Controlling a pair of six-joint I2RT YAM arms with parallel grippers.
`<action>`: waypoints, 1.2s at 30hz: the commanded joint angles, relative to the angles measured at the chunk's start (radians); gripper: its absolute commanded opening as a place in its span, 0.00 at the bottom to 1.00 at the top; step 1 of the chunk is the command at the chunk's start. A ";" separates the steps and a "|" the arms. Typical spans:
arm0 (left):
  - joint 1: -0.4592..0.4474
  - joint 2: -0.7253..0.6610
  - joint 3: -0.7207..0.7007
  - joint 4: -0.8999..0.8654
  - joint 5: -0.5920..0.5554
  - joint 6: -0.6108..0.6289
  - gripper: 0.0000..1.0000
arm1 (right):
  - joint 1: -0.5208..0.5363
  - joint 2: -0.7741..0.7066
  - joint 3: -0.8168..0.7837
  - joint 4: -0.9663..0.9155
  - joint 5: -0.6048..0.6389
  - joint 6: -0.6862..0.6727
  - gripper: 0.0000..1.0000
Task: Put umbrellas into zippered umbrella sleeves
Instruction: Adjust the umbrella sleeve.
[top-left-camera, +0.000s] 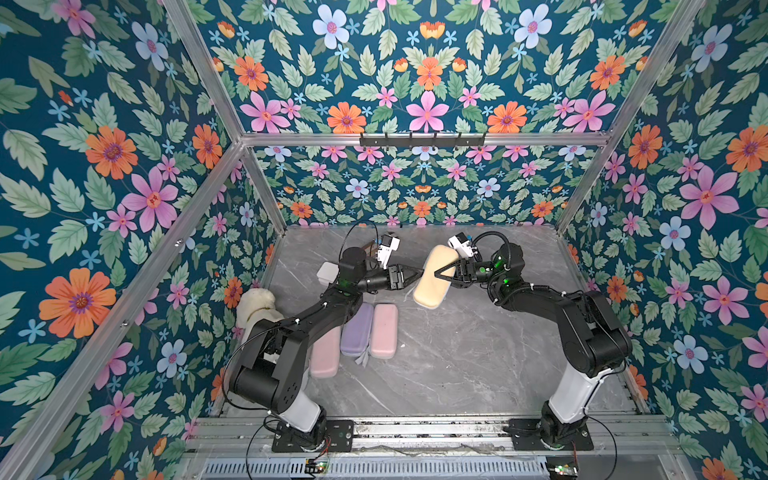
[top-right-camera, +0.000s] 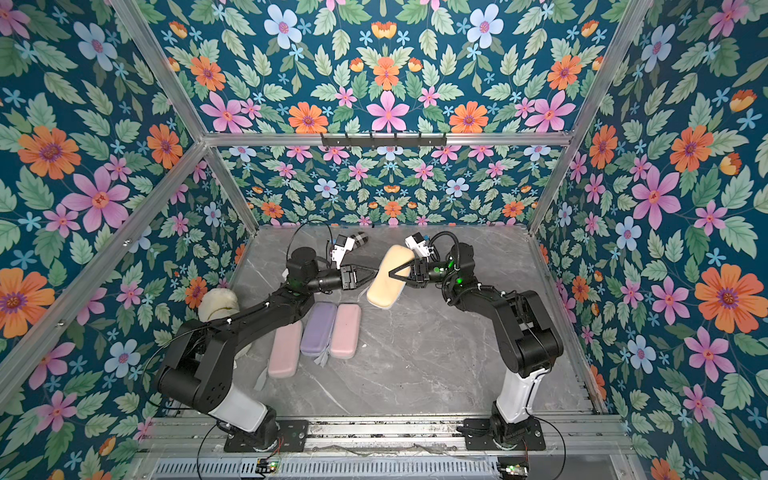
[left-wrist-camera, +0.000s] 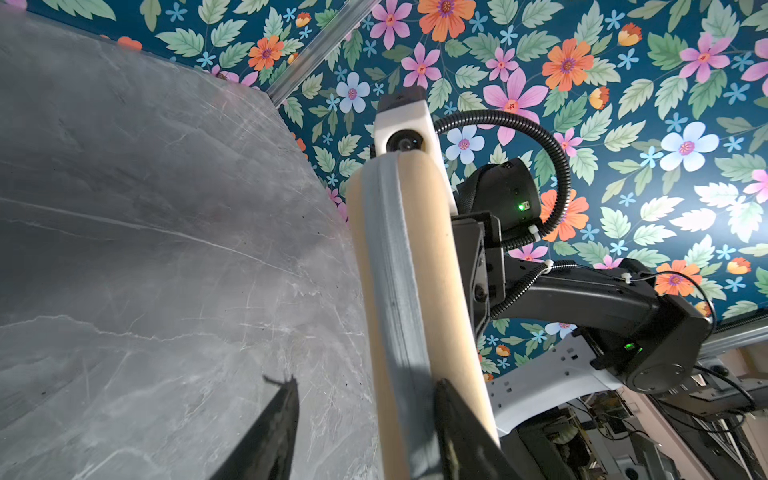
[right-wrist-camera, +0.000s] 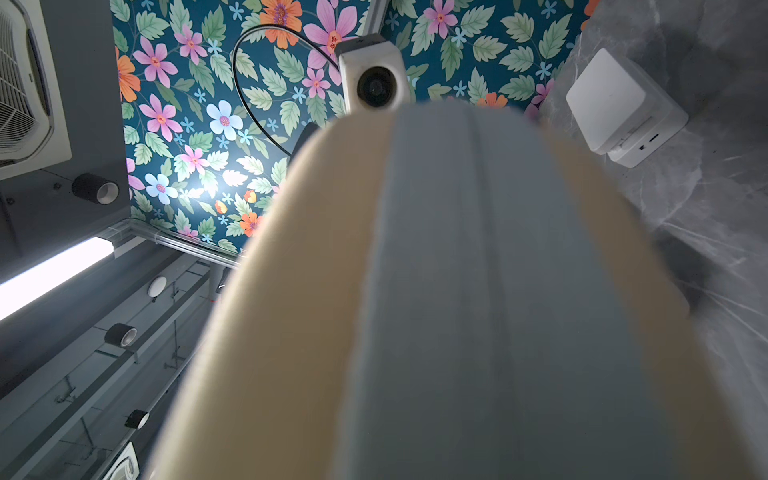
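Closed along a grey zipper band that runs round its seam, the tan-yellow sleeve (top-left-camera: 430, 293) is held tilted over the grey marbled worktop (top-left-camera: 457, 357), at mid-width and nearer the far edge. The right hand (top-left-camera: 439, 274) is clamped across the sleeve's broad faces. The left hand (top-left-camera: 418, 275) stands apart, straddling the sleeve's opposite long edge. In the left wrist view one finger (left-wrist-camera: 457, 432) lies against the shell while the other stays clear of it. A pink sleeve (top-left-camera: 325, 353), a lavender sleeve (top-left-camera: 356, 332) and a second pink sleeve (top-left-camera: 384, 334) lie shut, side by side, toward the near left corner, partly under the left arm (top-left-camera: 316, 316).
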 joint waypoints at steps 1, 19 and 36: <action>-0.034 0.007 0.013 0.038 0.127 -0.008 0.56 | 0.028 -0.027 0.015 -0.049 0.028 -0.081 0.04; 0.029 0.117 -0.077 0.936 0.136 -0.701 0.67 | 0.028 -0.127 0.029 -0.330 0.027 -0.263 0.04; -0.017 -0.048 -0.007 -0.114 0.175 0.104 0.37 | 0.039 -0.170 0.158 -0.731 0.088 -0.484 0.13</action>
